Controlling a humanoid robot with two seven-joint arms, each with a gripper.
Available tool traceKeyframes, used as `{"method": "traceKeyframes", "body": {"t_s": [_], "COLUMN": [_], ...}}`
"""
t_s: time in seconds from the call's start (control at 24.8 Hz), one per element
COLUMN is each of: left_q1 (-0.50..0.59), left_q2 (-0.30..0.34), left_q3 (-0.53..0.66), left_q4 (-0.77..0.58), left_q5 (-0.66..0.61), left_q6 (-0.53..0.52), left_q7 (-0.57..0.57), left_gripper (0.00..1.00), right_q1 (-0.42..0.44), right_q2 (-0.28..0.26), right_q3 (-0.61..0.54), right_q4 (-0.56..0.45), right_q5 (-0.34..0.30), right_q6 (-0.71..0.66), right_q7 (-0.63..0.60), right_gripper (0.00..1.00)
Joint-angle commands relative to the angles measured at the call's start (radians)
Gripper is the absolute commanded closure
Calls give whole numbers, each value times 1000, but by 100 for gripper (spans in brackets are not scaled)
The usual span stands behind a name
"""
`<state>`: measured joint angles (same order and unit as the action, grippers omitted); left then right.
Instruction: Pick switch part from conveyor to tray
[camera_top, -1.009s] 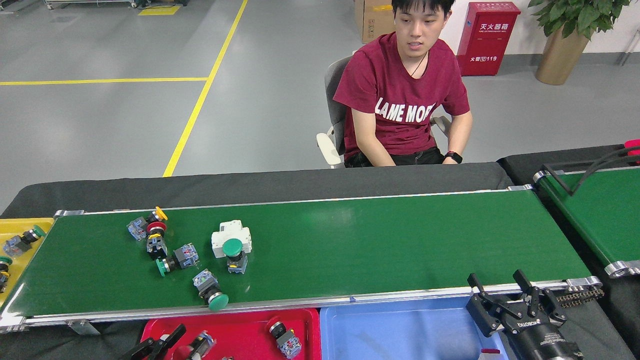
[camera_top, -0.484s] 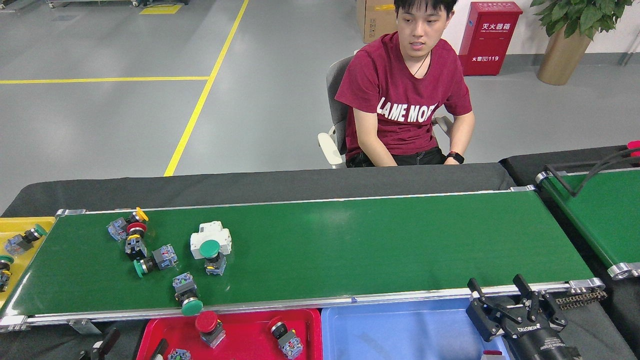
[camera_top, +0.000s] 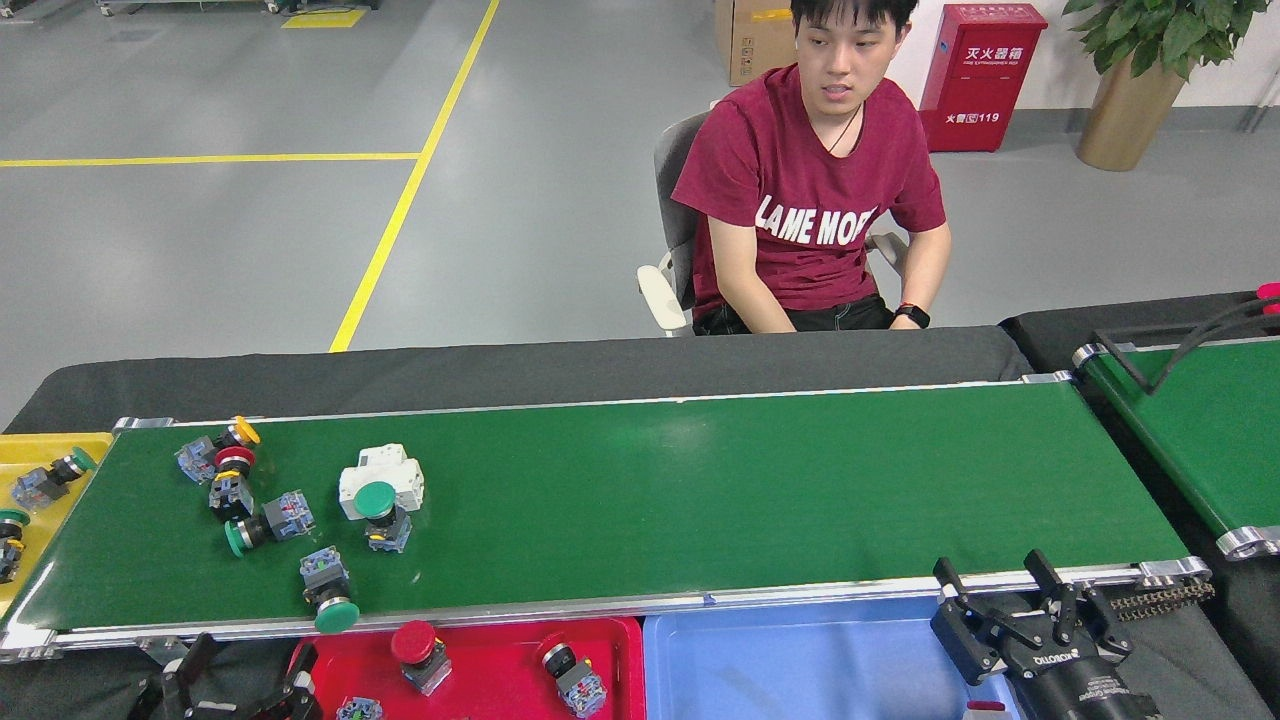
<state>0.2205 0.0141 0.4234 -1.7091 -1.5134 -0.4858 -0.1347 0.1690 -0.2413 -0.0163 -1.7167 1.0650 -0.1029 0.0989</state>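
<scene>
Three switches (camera_top: 420, 655) sit in our red tray (camera_top: 500, 650). Six wait on the conveyor (camera_top: 700, 490). Our left hand (camera_top: 235, 675) and right hand (camera_top: 1000, 595) are open, holding nothing.

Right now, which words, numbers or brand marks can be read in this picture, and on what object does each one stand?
"LAME MOF", partly hidden: the person's red T-shirt.
"119", after Chinese characters too small to read reliably: red cabinet.
Brand lettering on right gripper: upside down, too blurred.

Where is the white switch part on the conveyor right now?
In the head view, the white switch part lies on the left part of the conveyor, right behind a green-capped push button.
</scene>
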Motion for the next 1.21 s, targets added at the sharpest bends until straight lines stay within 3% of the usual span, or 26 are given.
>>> {"method": "traceKeyframes", "body": {"t_s": [0.0, 0.32, 0.48, 0.52, 0.61, 0.65, 0.77, 0.93, 1.05, 1.09, 1.13, 1.17], "left_q1": [-21, -113, -197, -211, -227, -234, -230, -201, -61, -20, 48, 97], "left_q2": [12, 20, 81, 95, 115, 116, 118, 112, 118, 116, 109, 98], "left_q3": [0, 0, 0, -2, -3, -2, -3, -3, -3, -3, -3, -3], "left_q4": [9, 128, 243, 267, 309, 327, 325, 263, 96, 57, -1, -33], "left_q5": [-2, -4, -4, -4, 4, 5, 9, 39, 119, 127, 130, 130], "left_q6": [15, 46, 108, 122, 128, 128, 122, 59, -128, -180, -272, -300], "left_q7": [-17, -22, -23, -23, -20, -19, -14, -9, -11, -11, -13, -13], "left_gripper": [0, 0, 3, 13, 62, 75, 89, 95, 94, 93, 86, 75], "right_q1": [-3, -3, -3, -3, -3, -2, 6, 7, 6, 6, 6, 6], "right_q2": [-12, -12, -12, -12, -12, -12, -12, -12, -13, -12, -12, -12], "right_q3": [-2, -2, -2, -2, -1, -1, 4, 6, 6, 6, 6, 6], "right_q4": [-14, -12, -12, -12, -12, -11, -9, -9, -9, -9, -11, -9], "right_q5": [1, 3, 3, 3, 3, 3, 6, 6, 6, 6, 6, 6], "right_q6": [-4, -3, -3, -3, -3, -3, -3, -3, -3, -3, -3, -3], "right_q7": [-8, -8, -8, -8, -8, -8, -8, -8, -8, -8, -8, -8], "right_gripper": [4, 4, 4, 4, 4, 4, 4, 4, 4, 4, 4, 4]}}
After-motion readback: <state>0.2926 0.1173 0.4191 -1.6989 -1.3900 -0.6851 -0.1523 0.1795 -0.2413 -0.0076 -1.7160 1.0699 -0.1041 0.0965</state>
